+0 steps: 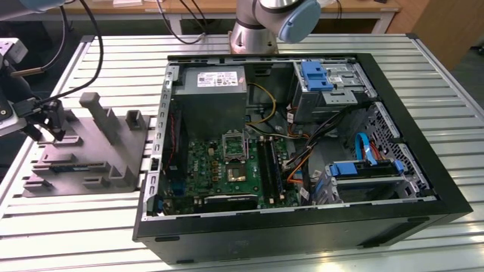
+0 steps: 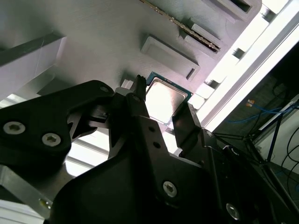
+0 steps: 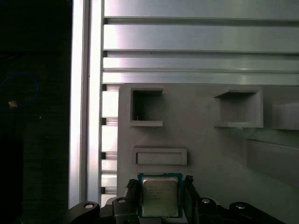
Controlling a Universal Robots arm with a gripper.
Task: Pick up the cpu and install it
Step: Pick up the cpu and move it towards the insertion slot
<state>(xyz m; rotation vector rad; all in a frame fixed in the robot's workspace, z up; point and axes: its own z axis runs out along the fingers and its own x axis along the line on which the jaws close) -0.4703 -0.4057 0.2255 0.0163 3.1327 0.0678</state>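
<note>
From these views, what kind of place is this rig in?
Probably a robotics lab or workshop bench for PC assembly trials: a slotted aluminium table, an open desktop computer case with its motherboard exposed, and a grey parts fixture with the cpu held in the gripper above it.
</note>
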